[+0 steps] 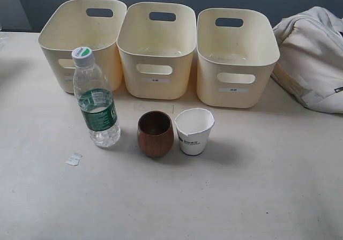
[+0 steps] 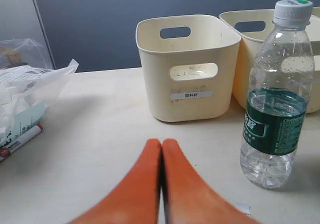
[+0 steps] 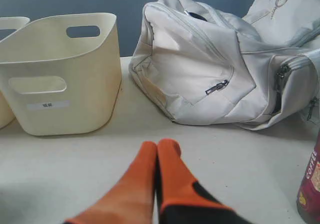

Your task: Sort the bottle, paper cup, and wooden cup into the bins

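Nothing is sorted yet; the three bins [image 1: 156, 52] stand empty ahead of my grippers. The bottle [image 2: 275, 94] stands ahead of my left gripper [image 2: 161, 145], whose fingers are pressed together, empty; it could topple. My right gripper [image 3: 157, 146], likewise closed on nothing, could crush the paper cup [image 1: 194, 131], which touches the wooden cup [image 1: 155, 133].

Most of the bins' [image 1: 158, 50] label print is too small to read, the bag [image 1: 313, 58] and a can [image 3: 310, 184] are edge-cropped, and both cups' bases face away.
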Available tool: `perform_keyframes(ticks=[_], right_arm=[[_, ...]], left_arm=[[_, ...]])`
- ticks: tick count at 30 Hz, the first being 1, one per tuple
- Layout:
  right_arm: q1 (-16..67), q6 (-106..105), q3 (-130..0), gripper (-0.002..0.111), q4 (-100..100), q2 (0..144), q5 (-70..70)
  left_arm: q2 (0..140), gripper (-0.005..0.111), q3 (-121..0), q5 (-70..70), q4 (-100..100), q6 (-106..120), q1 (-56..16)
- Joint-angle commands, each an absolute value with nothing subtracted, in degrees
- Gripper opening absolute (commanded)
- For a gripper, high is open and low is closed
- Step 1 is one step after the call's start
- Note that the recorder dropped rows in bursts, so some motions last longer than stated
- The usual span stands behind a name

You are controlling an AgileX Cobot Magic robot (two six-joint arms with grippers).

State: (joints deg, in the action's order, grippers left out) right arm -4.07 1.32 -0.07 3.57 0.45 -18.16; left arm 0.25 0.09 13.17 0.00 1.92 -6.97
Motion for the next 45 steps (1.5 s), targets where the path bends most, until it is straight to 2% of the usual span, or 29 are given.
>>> perform_keyframes(ticks=[1, 13, 20, 27, 36, 42, 45], right_arm=[[-3.92, 1.21, 0.00, 0.000, 3.74, 0.00, -17.59], [-3.92, 1.21, 0.00, 0.000, 4.07, 0.00, -16.79], [-3.92, 1.21, 0.00, 0.000, 15.75, 0.00, -11.21], [-3.92, 1.36, 0.00, 0.000, 17.13, 0.00, -6.64], [-3.92, 1.87, 0.00, 0.000, 48.11, 0.00, 9.78], [-3.92, 2.56, -4.98, 0.000, 35.68, 0.00, 7.09], [-3.92, 2.56, -10.49, 0.000, 28.14, 4.22, -1.26]], left_arm=[[0.00, 0.000, 0.00, 12.92, 0.00, 1.72, -7.01], [0.00, 0.000, 0.00, 12.92, 0.00, 1.72, -7.01], [0.00, 0.000, 0.00, 12.92, 0.00, 1.72, -7.01], [0.00, 0.000, 0.00, 12.92, 0.00, 1.72, -7.01], [0.00, 0.000, 0.00, 12.92, 0.00, 1.72, -7.01], [0.00, 0.000, 0.00, 12.92, 0.00, 1.72, -7.01], [0.00, 0.000, 0.00, 12.92, 0.00, 1.72, -7.01]])
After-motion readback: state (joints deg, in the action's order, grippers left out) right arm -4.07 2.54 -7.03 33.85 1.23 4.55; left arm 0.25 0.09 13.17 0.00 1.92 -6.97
